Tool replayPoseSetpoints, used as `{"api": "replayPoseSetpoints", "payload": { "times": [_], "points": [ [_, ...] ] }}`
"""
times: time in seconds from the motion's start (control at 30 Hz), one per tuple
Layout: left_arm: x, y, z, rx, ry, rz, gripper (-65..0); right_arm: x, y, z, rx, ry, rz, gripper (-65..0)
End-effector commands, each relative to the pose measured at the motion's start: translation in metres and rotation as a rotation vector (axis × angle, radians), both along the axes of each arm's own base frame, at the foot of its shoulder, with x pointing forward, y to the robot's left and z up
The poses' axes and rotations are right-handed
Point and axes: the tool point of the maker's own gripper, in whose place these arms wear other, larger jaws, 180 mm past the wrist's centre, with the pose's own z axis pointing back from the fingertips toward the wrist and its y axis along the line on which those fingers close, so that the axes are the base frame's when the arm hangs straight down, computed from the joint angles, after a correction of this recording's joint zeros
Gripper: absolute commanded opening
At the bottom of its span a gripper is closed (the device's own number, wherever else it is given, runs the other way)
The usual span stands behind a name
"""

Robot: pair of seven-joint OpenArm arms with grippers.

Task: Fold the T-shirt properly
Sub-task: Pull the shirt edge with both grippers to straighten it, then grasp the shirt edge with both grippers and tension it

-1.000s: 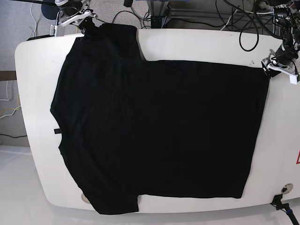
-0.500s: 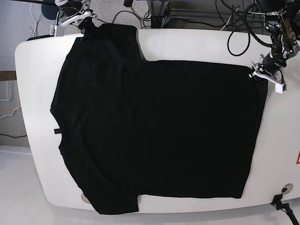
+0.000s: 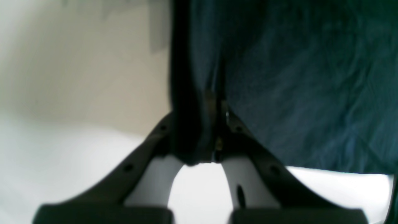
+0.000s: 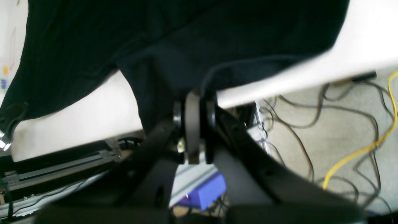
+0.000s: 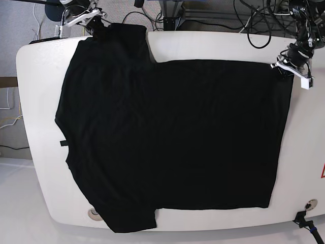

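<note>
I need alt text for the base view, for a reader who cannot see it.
A black T-shirt lies flat across a white table, seen from above. The right gripper pinches one sleeve at the far edge, and the left gripper pinches a hem corner.

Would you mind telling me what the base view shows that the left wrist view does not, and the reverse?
Only the base view shows the whole T-shirt spread flat on the white table, with the right gripper at a sleeve corner. Only the left wrist view shows up close the left gripper pinching a fold of cloth. Both show the black shirt, the table and the left gripper at the hem corner.
</note>
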Motion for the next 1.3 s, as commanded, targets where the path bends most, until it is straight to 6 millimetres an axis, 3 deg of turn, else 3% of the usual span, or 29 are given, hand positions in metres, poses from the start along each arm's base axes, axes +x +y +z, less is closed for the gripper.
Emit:
{"api": "replayPoseSetpoints", "payload": {
  "times": [0.0,0.17,0.3,0.43,0.6,0.9,1.07,1.17,1.27],
  "points": [
    [-0.001,-0.004,0.019,0.031,-0.04,-0.045,-65.0,-0.004,0.001,0.008,0.006,-0.013,0.006,-65.0],
    [-0.037,-0.016,0.022,0.057,0.014,-0.097,-65.0,-0.02,0.012,0.016,0.082,-0.015,0.019,-65.0],
    [-0.038,-0.007,0.034,0.091,-0.006,-0.084,-65.0,-0.011,0.014,0.024,0.14,-0.05,-0.003,-65.0],
    [-0.005,-0.008,0.052,0.077,-0.108,-0.076,-65.0,0.015,0.009,0.041,0.2,-0.13,-0.002,-65.0],
    [0.04,-0.014,0.082,0.047,-0.25,-0.074,-65.0,0.064,0.003,0.07,0.277,-0.273,0.001,-65.0],
    [0.085,-0.033,0.107,0.028,-0.361,-0.117,-65.0,0.126,-0.001,0.096,0.283,-0.389,0.033,-65.0],
    [0.064,-0.031,0.085,0.031,-0.217,-0.147,-65.0,0.134,0.006,0.1,0.285,-0.398,0.072,-65.0],
    [0.035,0.0,0.078,0.067,-0.145,-0.074,-65.0,0.132,0.007,0.097,0.289,-0.389,0.07,-65.0],
    [0.014,0.027,0.078,0.104,-0.114,-0.005,-38.3,0.127,0.009,0.091,0.284,-0.37,0.061,-65.0]
  ]
}}
